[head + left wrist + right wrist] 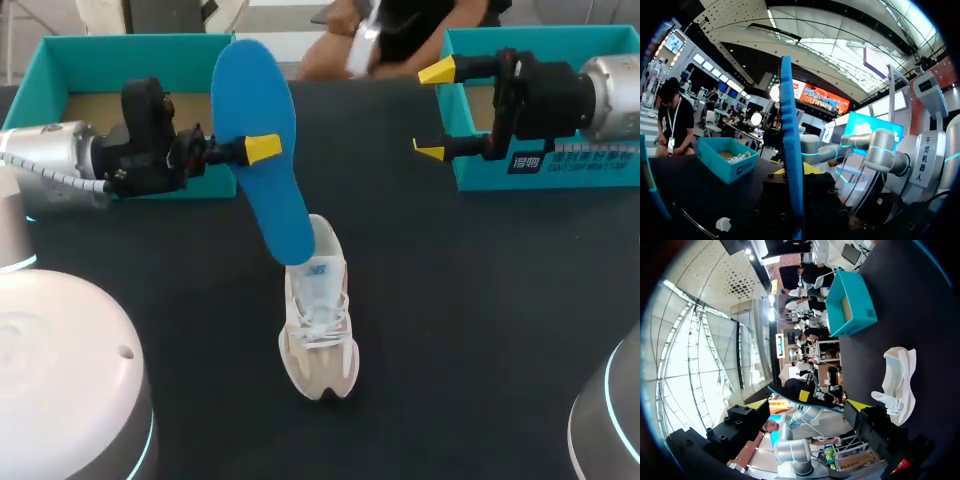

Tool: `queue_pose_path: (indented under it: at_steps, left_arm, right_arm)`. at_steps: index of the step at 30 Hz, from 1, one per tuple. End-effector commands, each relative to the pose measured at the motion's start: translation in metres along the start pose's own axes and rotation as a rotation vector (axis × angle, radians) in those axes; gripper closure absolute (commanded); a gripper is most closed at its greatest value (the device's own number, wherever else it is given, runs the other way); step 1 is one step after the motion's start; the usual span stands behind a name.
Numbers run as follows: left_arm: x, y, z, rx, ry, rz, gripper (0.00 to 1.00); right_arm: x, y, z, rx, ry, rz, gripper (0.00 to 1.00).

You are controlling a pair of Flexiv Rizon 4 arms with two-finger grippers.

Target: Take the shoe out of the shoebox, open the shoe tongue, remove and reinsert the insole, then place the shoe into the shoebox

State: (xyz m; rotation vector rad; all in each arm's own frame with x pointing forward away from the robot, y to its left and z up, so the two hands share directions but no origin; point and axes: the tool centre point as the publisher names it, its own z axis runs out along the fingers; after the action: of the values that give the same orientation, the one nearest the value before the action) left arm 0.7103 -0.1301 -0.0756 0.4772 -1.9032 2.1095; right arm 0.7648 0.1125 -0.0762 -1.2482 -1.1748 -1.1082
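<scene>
Shoe (318,320) is out of the box, sitting upright on its sole in the middle of the black table (480,330), laces up. Right above its far end is the blue insole (262,140), standing tall and leaning a bit to the shoe's left. Its lower tip overlaps the shoe's opening, and honestly I can't tell if it's actually inside or just hovering there. The left gripper (258,150) comes in from the shoe's left and is clamped on the insole about halfway up, with one yellow finger on the front face and the other hidden behind. In the left wrist view the insole (791,150) runs edge-on straight out from between the fingers. Off to the shoe's far right, the right gripper (434,112) hangs with its fingers spread wide and nothing in them. Further back there's a teal box (60,50) left of the shoe and a second teal box (480,170) to its right, just behind the right gripper.
</scene>
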Motion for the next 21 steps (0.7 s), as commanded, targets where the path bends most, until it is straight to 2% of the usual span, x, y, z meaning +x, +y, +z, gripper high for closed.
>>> queue_pose_path:
  at_steps: [1,17,18,21]
  left_arm:
    - [0.004,-0.004,0.0,-0.178,-0.09,-0.969,1.0]
    - [0.004,-0.004,0.0,-0.178,-0.09,-0.969,1.0]
    - [0.001,0.0,0.001,-0.205,-0.084,-1.017,1.0]
    - [-0.009,0.006,0.002,-0.218,-0.043,-1.072,1.0]
  right_arm:
    - [0.0,0.0,0.001,-0.001,0.0,0.0,0.0]
    - [0.0,0.0,0.001,-0.001,0.0,0.0,0.0]
    - [0.0,0.0,0.001,-0.001,0.0,0.0,0.0]
    - [0.0,0.0,0.001,-0.001,0.0,0.0,0.0]
